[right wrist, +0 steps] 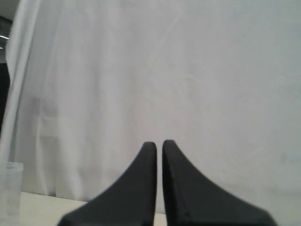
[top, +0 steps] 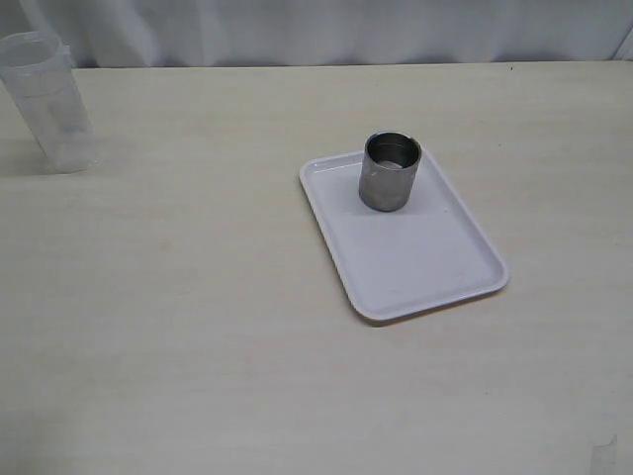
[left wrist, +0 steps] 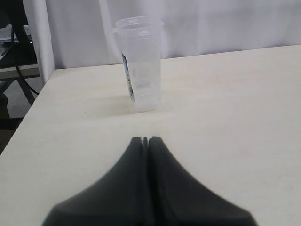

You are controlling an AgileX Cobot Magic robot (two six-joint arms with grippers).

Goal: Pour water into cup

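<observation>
The cup (top: pixel 390 173) stands upright just right of the exterior frame's centre, on the far end of a white tray (top: pixel 435 267) that lies at a slant on the pale worktop (top: pixel 198 327). A clear plastic beaker (top: pixel 49 104) stands well apart in the upper left corner; no water can be made out in it. The left pincer (left wrist: pixel 145 140) is closed tight and empty, pointing at the beaker. The right pincer (right wrist: pixel 159 145) is drawn together too, holding nothing, and faces a white curtain (right wrist: pixel 188 70).
</observation>
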